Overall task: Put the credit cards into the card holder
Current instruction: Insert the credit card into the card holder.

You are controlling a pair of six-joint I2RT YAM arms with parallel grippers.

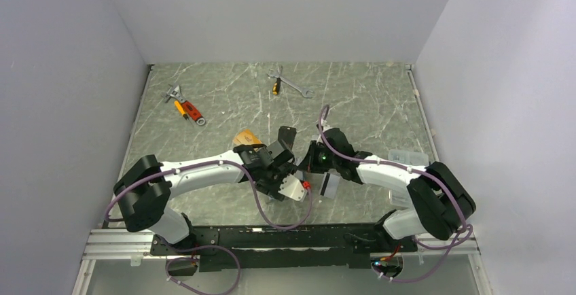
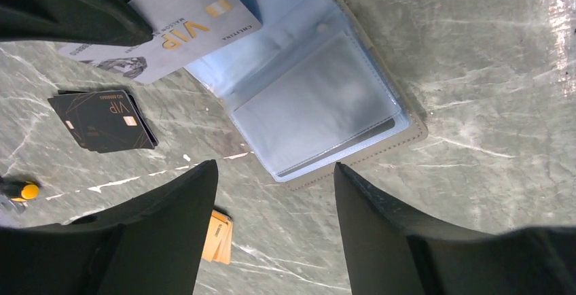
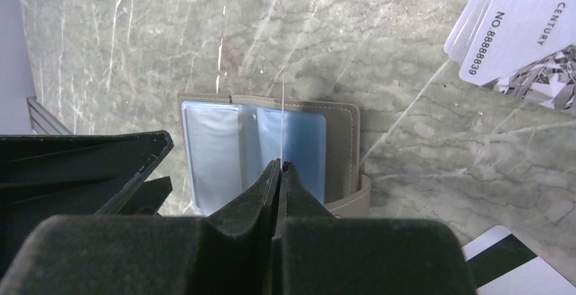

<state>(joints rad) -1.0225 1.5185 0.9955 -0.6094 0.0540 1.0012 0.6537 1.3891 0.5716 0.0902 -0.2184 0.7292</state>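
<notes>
Over the green marbled counter (image 2: pixel 489 71), the right claw (image 3: pixel 280 167) is pinched shut on a silver-grey plastic VIP card (image 2: pixel 183 26), its corner above the open taupe folding card holder (image 2: pixel 319 105) with pale blue pockets. The left claw (image 2: pixel 275 170) hangs spread above that holder, gripping nothing. Unpinned, the holder could slide as the card pushes, and the edge may miss the slot or crumple the clear film.
</notes>
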